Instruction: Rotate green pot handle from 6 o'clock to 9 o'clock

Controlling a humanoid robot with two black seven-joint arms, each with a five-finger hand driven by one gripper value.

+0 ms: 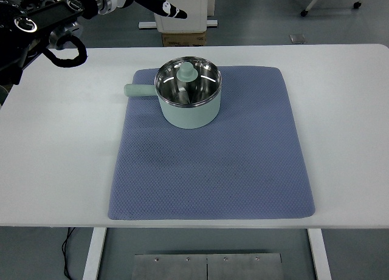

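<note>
On the blue mat (213,170), the green pot (188,101) handle (140,90) is already pointed at 9 o'clock; nothing is gripped by the raised left hand (161,5), fingers relaxed.

A white table (55,158) carries a blue mat (213,170) lying flat.

White table (48,170) on grey floor (255,25); cardboard box (182,38) behind; caster base (331,6) top-right.
</note>
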